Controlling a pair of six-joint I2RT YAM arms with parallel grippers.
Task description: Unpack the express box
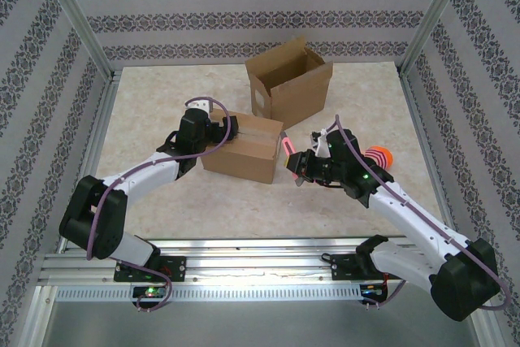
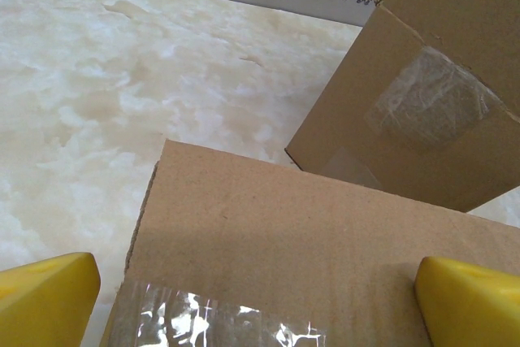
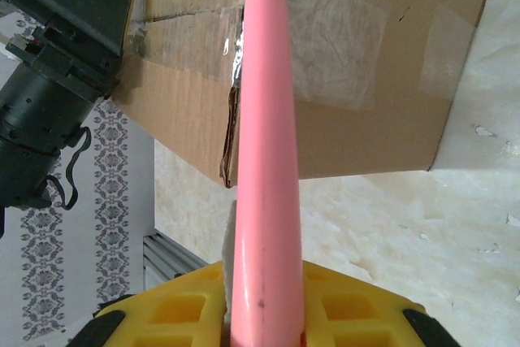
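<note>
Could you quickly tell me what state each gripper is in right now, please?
Left gripper: open, astride the closed taped box.
Right gripper: shut on a pink tool, its tip at the box's taped seam.

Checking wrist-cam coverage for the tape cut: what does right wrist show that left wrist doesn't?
Right wrist adds: the pink pointed tool clamped in the right gripper, tip at the taped seam of the closed cardboard box. Left wrist adds: the second cardboard box behind, tape patch on its side. Shared: the closed cardboard box, the left gripper at it, jaws open, and the marbled table.
</note>
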